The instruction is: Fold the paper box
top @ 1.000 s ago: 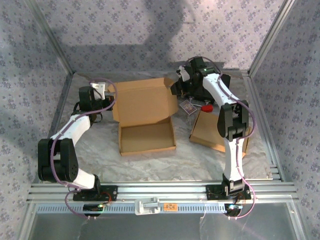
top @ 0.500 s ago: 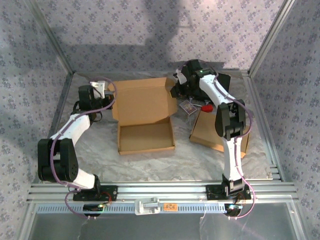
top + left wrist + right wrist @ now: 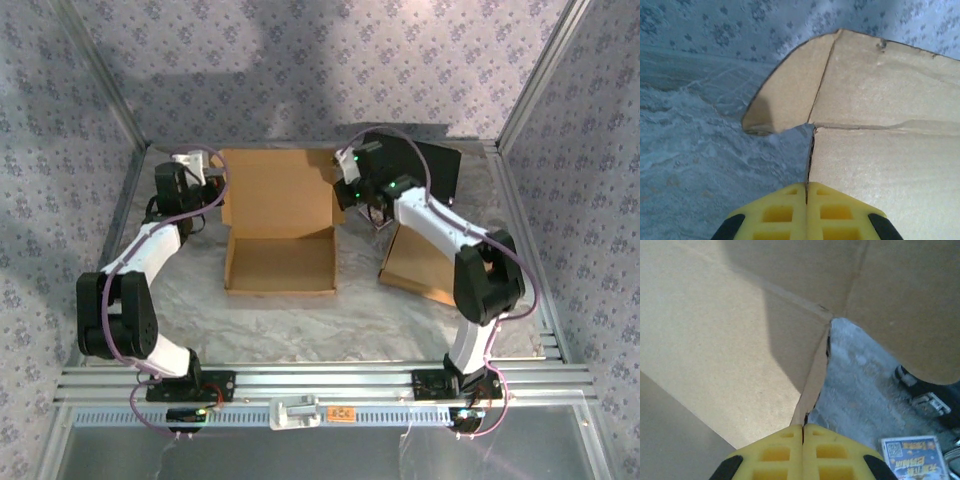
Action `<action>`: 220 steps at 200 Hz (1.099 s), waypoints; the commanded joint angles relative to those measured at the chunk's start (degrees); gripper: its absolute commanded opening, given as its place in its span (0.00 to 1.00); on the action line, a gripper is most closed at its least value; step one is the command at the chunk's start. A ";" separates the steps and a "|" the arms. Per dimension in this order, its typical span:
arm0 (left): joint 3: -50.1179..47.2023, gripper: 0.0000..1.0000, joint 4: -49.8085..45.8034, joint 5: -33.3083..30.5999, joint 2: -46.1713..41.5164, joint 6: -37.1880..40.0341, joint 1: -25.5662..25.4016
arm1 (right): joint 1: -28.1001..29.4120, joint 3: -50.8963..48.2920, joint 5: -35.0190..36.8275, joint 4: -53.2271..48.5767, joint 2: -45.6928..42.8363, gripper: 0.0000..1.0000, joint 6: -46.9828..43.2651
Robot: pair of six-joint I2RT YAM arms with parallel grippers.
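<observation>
From the overhead camera, the paper box (image 3: 279, 264) sits at the middle of the surface (image 3: 300, 320). It is open. Its shallow tray lies towards the arms and its lid (image 3: 277, 194) rises at the far side, so the long axis runs from near to far. The left end effector (image 3: 212, 178) is at the lid's left edge and the right end effector (image 3: 346, 190) is at its right edge. A flat cardboard sheet (image 3: 425, 268) lies to the right of the box. The surface is covered by a crinkled pale sheet, and floral-patterned walls (image 3: 300, 80) enclose it. An orange label (image 3: 341, 413) on the near rail is too small to read.

In the left wrist view, the left end effector (image 3: 807, 185) has its yellow fingers (image 3: 777, 215) pressed together on the box's cardboard edge, below a rounded side flap (image 3: 787, 95).

In the right wrist view, the right end effector (image 3: 803, 426) is likewise clamped onto a thin cardboard edge. A printed card (image 3: 915, 457) with a QR code lies on the surface at lower right, and its lettering is illegible.
</observation>
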 commanded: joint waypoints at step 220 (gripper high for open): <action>37.06 0.54 -61.80 -10.21 -0.10 -42.84 4.36 | 13.24 -23.43 29.12 35.33 -6.61 0.00 -23.67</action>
